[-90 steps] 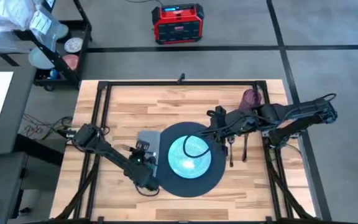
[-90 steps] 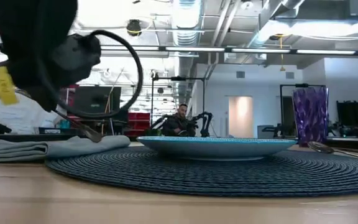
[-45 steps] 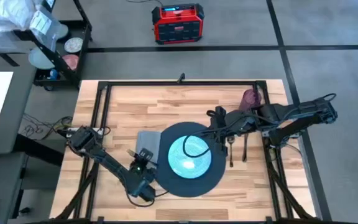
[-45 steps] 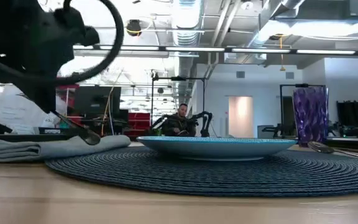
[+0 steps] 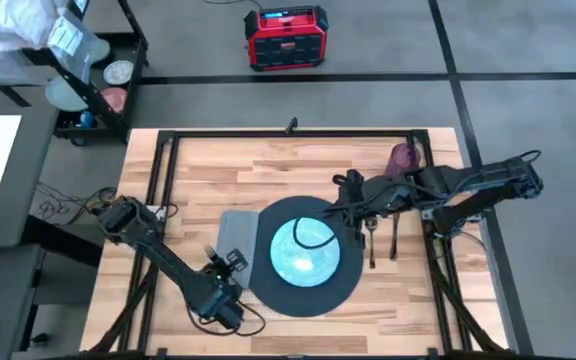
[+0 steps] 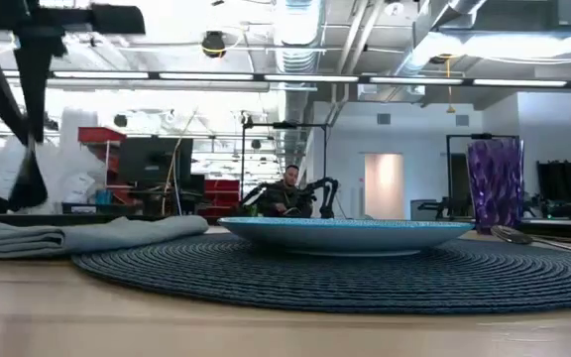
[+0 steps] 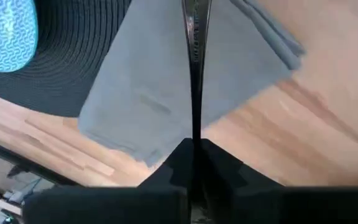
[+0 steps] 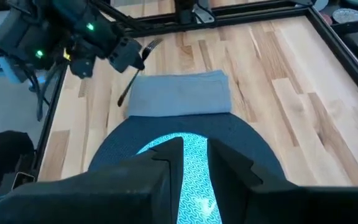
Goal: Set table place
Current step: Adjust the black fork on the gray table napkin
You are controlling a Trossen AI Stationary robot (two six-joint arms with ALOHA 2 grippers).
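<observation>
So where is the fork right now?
The fork is held in the left claw, lifted over the near-left edge of the grey napkin, left of the dark mat in the high view.

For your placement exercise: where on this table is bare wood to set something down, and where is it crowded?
Free: the table strip behind the mat, and wood left of the napkin. Crowded: right of the mat, with spoon, knife, cup and right gripper.
</observation>
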